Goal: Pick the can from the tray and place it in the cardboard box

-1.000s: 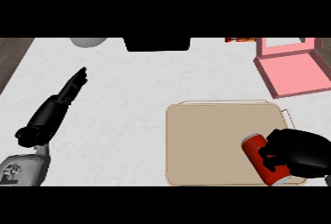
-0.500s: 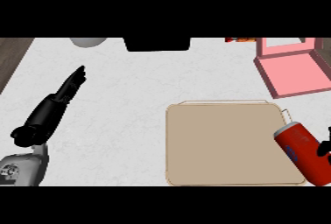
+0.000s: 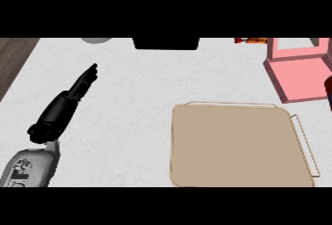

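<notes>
**Tray bare, dark red sliver at the right edge**

Head view: the tan tray (image 3: 240,147) lies on the white desk (image 3: 142,88) with nothing on it. Up and to its right sits the pink cardboard box (image 3: 298,72). A dark red sliver (image 3: 328,90), perhaps the can, shows at the right edge just beside the box; I cannot tell for sure. The left hand (image 3: 68,103) rests at the left, fingers straight and relaxed. The right hand is out of sight.

Flat tan rectangular tray (image 3: 240,147) is lying right of centre; open pink cardboard box (image 3: 298,70) is sitting behind it, far right.
</notes>
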